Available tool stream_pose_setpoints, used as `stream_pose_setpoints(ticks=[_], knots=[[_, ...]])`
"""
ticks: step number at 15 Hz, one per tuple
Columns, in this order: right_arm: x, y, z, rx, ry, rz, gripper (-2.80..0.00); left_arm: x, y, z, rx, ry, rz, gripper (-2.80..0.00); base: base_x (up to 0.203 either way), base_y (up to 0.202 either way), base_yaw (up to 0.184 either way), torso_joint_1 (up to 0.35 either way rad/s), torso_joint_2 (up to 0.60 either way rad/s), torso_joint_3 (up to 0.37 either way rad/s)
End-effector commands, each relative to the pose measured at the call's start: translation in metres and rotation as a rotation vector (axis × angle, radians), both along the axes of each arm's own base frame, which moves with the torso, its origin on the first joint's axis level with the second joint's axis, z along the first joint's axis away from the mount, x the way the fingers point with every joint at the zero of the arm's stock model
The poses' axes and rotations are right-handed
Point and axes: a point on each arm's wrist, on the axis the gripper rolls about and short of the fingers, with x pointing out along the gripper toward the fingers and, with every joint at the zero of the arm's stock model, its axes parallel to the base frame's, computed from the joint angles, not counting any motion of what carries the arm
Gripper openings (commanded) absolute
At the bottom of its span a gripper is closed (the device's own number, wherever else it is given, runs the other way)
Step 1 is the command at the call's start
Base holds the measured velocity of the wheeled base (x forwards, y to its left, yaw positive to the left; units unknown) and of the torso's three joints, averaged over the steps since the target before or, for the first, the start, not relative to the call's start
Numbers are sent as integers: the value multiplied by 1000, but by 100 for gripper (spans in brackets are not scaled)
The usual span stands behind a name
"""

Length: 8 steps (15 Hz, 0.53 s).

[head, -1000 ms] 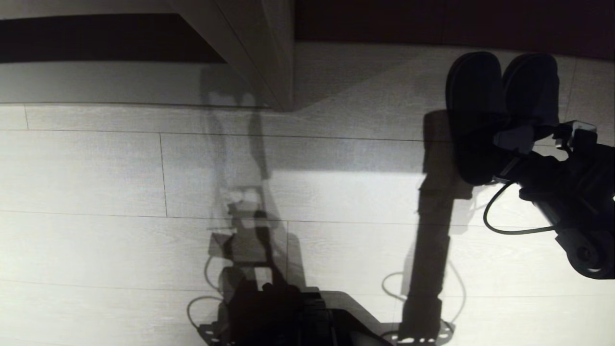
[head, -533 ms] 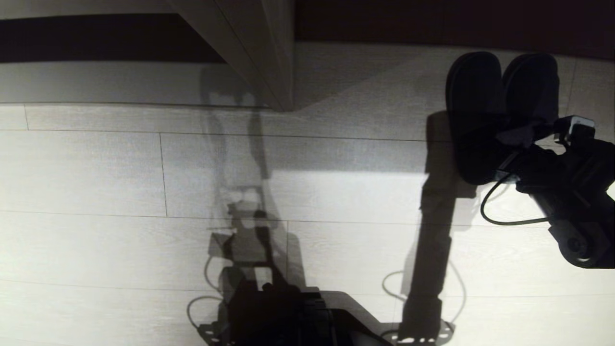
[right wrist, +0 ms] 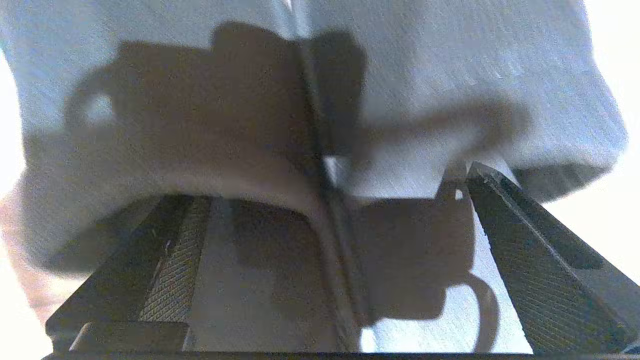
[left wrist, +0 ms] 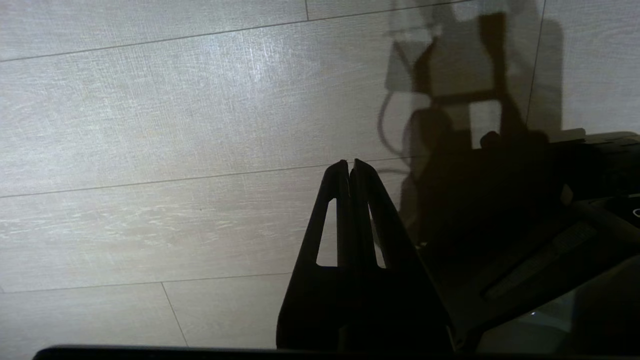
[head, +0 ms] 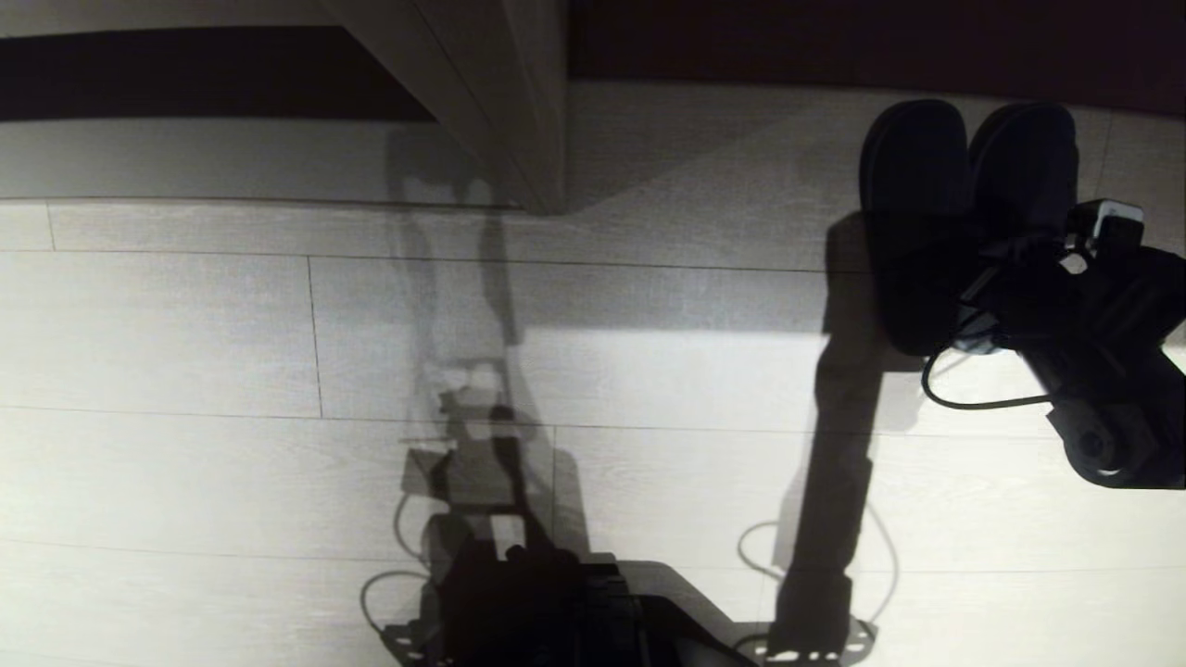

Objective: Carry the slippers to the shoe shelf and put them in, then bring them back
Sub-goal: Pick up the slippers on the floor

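Right gripper (head: 1005,255) jaws wide over slippers (head: 964,185), pale floor (head: 649,463)

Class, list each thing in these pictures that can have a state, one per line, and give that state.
slippers: side by side on the floor, toes pointing away from the robot, not lifted
right pincer: open, fingers either side of the slippers' inner edges
left pincer: shut, empty, over bare floor
shoe shelf: open-fronted, nothing seen inside
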Motion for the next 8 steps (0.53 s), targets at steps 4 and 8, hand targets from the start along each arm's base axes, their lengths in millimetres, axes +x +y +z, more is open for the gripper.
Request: stream_pose_setpoints(ticks=[4,8], knots=[[10,-1,3,-15,-32,6,0,0,0,0,1,-1,0,-280,0,0,0,0,0,0],[19,-2,0,-21,-43,8,0,0,0,0,1,0,0,-280,0,0,0,0,0,0]])
